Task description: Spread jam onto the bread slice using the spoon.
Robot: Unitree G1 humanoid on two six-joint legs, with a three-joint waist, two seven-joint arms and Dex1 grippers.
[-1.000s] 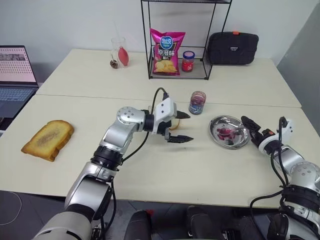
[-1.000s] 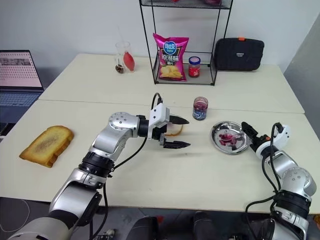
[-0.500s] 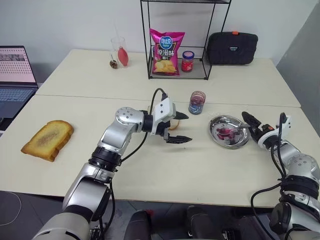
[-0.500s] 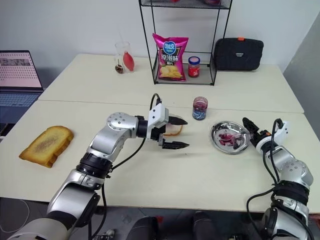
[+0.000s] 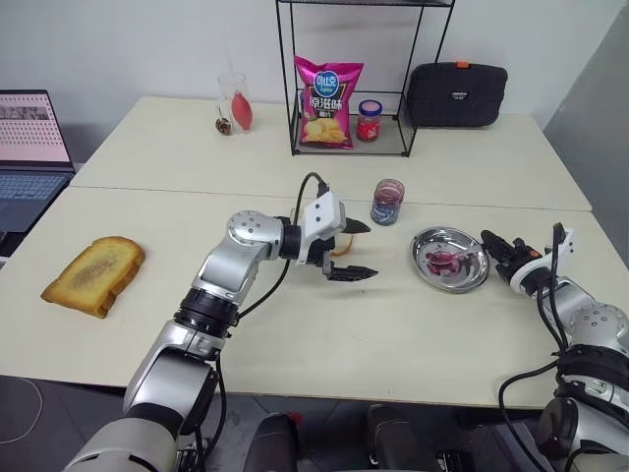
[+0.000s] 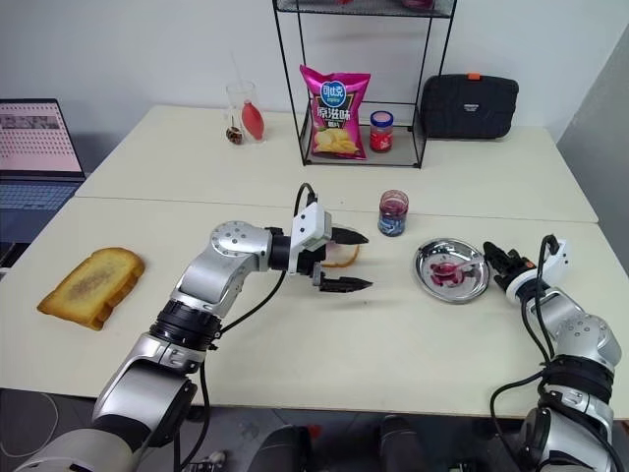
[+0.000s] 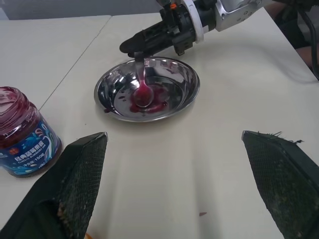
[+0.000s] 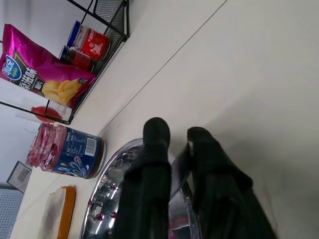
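The two pale tables [image 5: 147, 324] hold everything, and the work sits on the near one. The left gripper [image 5: 356, 250] hangs mid-table with its jaws spread wide and empty, and the bread slice [image 6: 342, 256] lies just behind its fingers, largely hidden by them. To the right, the round steel dish [image 5: 470, 280] carries red jam [image 7: 149, 103] smeared on its floor. The spoon [image 7: 141, 88] lies in it, bowl down in the jam, handle rising to the rim. The right gripper [image 7: 133, 48] has its jaws closed on the end of that handle.

The step in hand looks like taking the spoon up loaded. To do it well, I judge the right arm should lift slowly and keep the bowl level so the jam stays on. The dish is light and may slide or tip if the handle drags its rim. The carry to the slice runs left past the open glass jam jar [image 5: 387, 202], so the path should stay clear of it. The left gripper should stay off the slice's face.

Writing: the pink crisp bag [image 5: 329, 102] on the wire rack [image 5: 425, 61] shows large Chinese characters I cannot read. The jam jar's blue label reads "150g" in the left wrist view. The blue-lidded jar [image 5: 370, 120] has a label too small to read.
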